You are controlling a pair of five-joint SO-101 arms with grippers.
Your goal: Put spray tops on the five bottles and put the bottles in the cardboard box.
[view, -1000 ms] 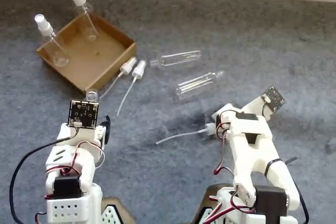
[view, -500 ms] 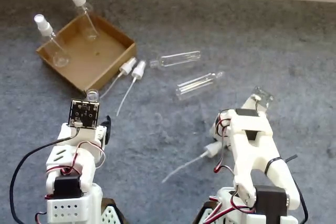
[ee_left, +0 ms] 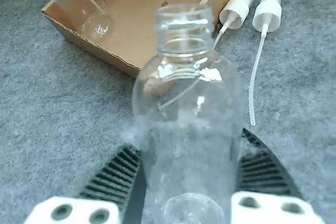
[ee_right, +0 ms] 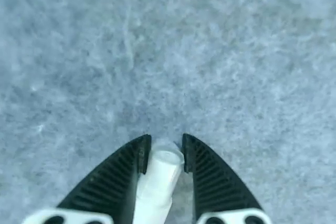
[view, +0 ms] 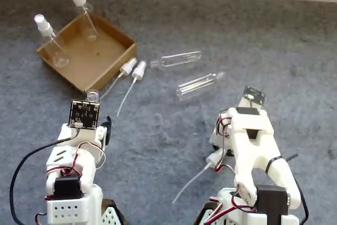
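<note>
My left gripper (ee_left: 189, 163) is shut on an open-necked clear bottle (ee_left: 186, 103), held upright just in front of the cardboard box (view: 108, 70); its mouth (view: 92, 96) shows from above. My right gripper (ee_right: 165, 148) is shut on a white spray top (ee_right: 157, 182) over bare carpet. In the high view that top (view: 215, 157) hangs beside the right arm, its thin tube slanting toward the near edge. Two capped bottles (view: 52, 40) (view: 84, 11) stand in the box. Two loose spray tops (view: 129, 67) (view: 139, 69) and two uncapped bottles (view: 176, 59) (view: 197, 85) lie on the carpet.
Grey carpet (view: 274, 40) covers the table, with open room at the right and far side. The box floor (ee_left: 157, 30) is mostly bare. The loose tops (ee_left: 239, 9) (ee_left: 268, 11) lie just beyond the held bottle.
The right arm has drawn back toward its base with the spray top, and the tube has swung from pointing left to slanting toward the near edge. The left arm has kept still.
</note>
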